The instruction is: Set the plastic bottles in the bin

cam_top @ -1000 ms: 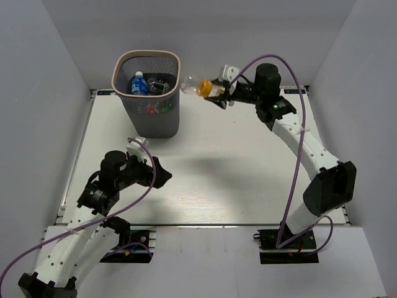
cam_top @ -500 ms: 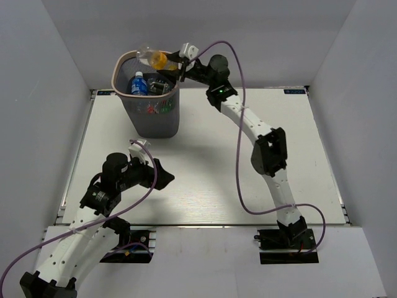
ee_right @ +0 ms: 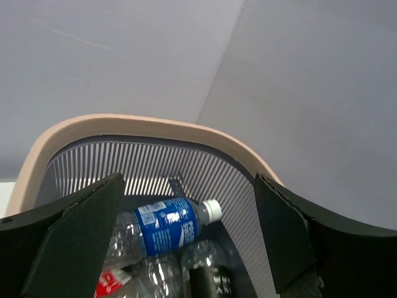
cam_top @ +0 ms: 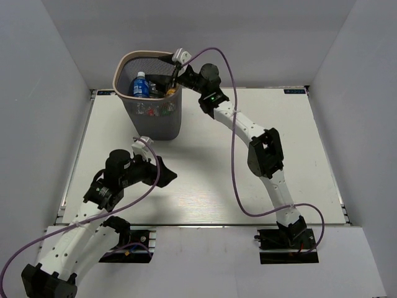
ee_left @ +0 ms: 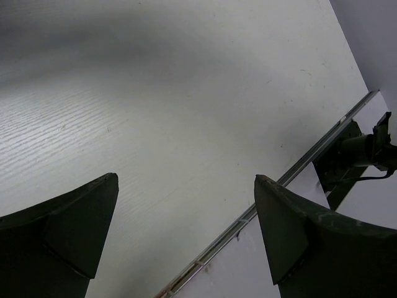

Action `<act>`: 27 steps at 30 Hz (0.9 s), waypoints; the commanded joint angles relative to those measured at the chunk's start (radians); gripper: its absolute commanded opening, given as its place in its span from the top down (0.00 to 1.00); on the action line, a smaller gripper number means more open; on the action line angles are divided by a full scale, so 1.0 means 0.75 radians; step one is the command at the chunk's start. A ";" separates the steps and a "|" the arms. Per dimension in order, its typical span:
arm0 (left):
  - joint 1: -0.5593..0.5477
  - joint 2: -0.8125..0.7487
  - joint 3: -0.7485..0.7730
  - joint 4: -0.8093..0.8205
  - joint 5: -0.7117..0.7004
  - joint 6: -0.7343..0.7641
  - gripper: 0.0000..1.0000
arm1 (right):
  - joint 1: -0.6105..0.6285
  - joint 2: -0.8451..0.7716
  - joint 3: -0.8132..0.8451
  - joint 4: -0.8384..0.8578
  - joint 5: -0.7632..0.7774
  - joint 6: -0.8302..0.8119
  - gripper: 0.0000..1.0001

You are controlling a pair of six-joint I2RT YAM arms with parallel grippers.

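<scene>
The bin [cam_top: 122, 63], dark mesh with a beige rim, stands at the table's far left. Several plastic bottles lie inside, among them a clear one with a blue label and white cap [cam_top: 139, 85]. My right gripper [cam_top: 172, 79] hangs open and empty over the bin's right rim. In the right wrist view, the right gripper [ee_right: 187, 180] looks down past the rim [ee_right: 142, 126] onto the blue-label bottle [ee_right: 169, 225] and a red-labelled one [ee_right: 110, 282]. My left gripper [cam_top: 167, 174] is open and empty well above bare table, as the left wrist view [ee_left: 186, 179] shows.
White walls close in the table at the back and sides. The table's front metal edge [ee_left: 273, 189] runs just past the left gripper. A purple cable [cam_top: 236, 155] loops off the stretched-out right arm.
My right gripper carried an orange-capped bottle left from beside the bin to above it and now stands open without it. The left arm has shifted only slightly.
</scene>
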 commanded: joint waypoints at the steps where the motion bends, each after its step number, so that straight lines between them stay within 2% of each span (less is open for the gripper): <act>1: 0.000 0.059 -0.030 0.136 0.072 0.027 0.00 | -0.027 -0.305 -0.028 -0.023 0.076 0.030 0.10; 3: 0.000 0.088 -0.030 0.199 0.086 0.027 0.00 | -0.031 -0.369 -0.077 -0.103 0.119 0.008 0.10; 4: 0.000 0.102 -0.030 0.218 0.086 0.027 0.00 | -0.035 -0.452 -0.077 -0.269 0.184 -0.023 0.10; 7: 0.000 0.154 -0.030 0.247 0.098 0.027 0.00 | -0.056 -0.563 -0.053 -0.485 0.354 -0.105 0.10; 8: 0.000 0.166 -0.016 0.259 0.098 0.027 0.00 | -0.080 -0.584 -0.067 -0.741 0.385 -0.117 0.10; 9: 0.000 0.190 -0.015 0.259 0.084 0.027 0.00 | -0.089 -0.632 -0.087 -0.814 0.476 -0.134 0.10; 10: 0.000 0.203 -0.003 0.259 0.084 0.027 0.00 | -0.099 -0.688 -0.118 -0.983 0.522 -0.138 0.10; 11: 0.000 0.203 -0.003 0.271 0.084 0.027 0.00 | -0.115 -0.714 -0.262 -1.114 0.579 -0.138 0.10; 12: 0.000 0.221 -0.003 0.271 0.084 0.027 0.00 | -0.117 -0.769 -0.316 -1.239 0.758 -0.138 0.10; 13: 0.000 0.221 -0.003 0.308 0.084 0.027 0.00 | -0.121 -0.804 -0.446 -1.281 0.818 -0.130 0.10; 14: 0.000 0.221 -0.003 0.320 0.084 0.013 0.00 | -0.131 -0.936 -0.535 -1.306 0.898 -0.105 0.10; 15: 0.000 0.221 -0.003 0.345 0.096 0.013 0.00 | -0.144 -1.043 -0.815 -1.296 0.939 -0.123 0.10; 16: 0.000 0.221 -0.003 0.345 0.096 0.013 0.00 | -0.140 -1.044 -0.913 -1.267 0.966 -0.123 0.10; 17: 0.000 0.221 -0.003 0.345 0.096 0.013 0.00 | -0.136 -1.198 -0.997 -1.233 1.006 -0.136 0.10; 18: 0.000 0.221 -0.003 0.361 0.096 0.013 0.00 | -0.134 -1.242 -1.172 -1.232 1.025 -0.128 0.10; 23: 0.000 0.221 -0.003 0.404 0.084 0.000 0.00 | -0.138 -1.551 -1.459 -1.281 1.038 -0.011 0.10; 27: 0.000 0.207 -0.015 0.429 0.053 0.000 0.00 | -0.144 -1.719 -1.628 -1.237 1.042 -0.027 0.10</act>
